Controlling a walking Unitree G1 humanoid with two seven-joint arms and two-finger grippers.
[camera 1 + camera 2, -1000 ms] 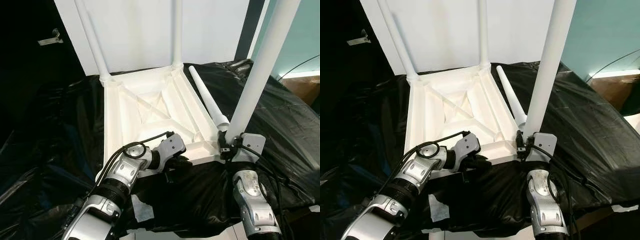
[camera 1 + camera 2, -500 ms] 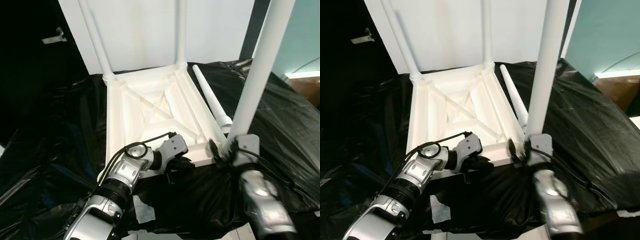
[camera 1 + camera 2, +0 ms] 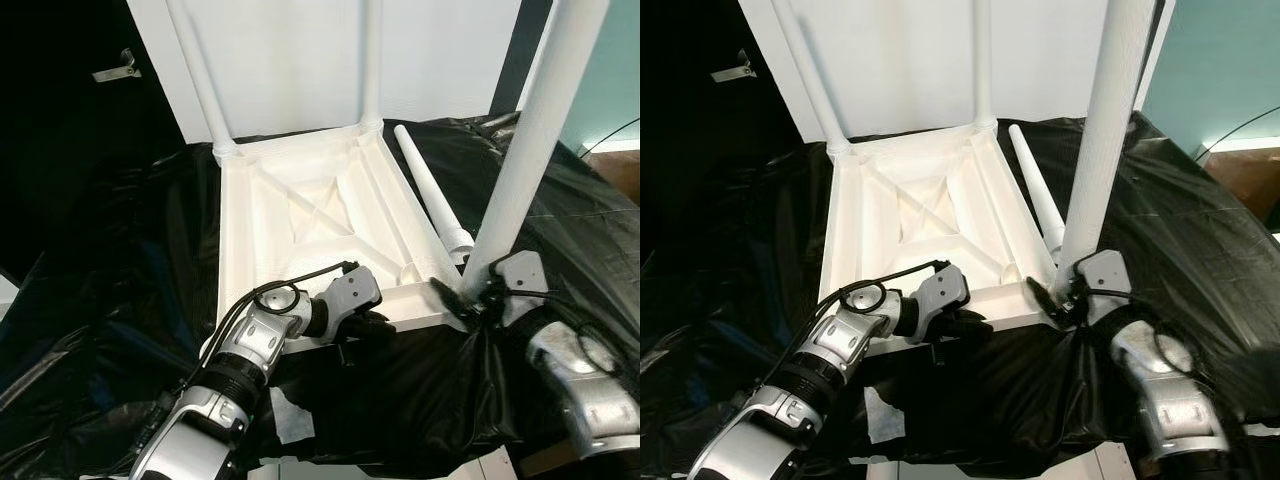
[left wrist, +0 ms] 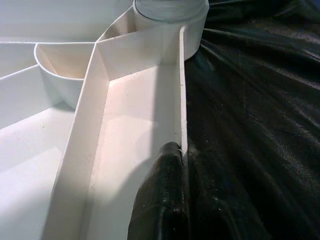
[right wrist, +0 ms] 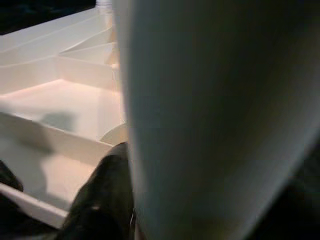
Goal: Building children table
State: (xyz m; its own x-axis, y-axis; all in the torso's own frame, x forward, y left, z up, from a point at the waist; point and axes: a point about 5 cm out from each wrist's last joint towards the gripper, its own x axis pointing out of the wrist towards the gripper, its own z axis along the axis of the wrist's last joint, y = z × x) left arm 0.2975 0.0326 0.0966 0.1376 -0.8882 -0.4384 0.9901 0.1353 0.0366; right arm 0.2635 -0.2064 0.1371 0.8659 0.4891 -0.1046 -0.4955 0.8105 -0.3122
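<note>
White plastic upturned children's table (image 3: 310,225) lies on black plastic sheeting (image 3: 120,300). Left tool (image 3: 365,330) is clamped on its near rim; right tool (image 3: 470,295) grips a white tapered leg (image 3: 525,150) upright at the near right corner.

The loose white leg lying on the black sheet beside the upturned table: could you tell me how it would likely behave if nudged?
The loose leg is round and tapered, so it would probably roll, likely curving toward its thinner end. It looks like stiff moulded plastic, probably light for its length. The crumpled black sheet under it may check a roll, and the table alongside blocks that side.
</note>
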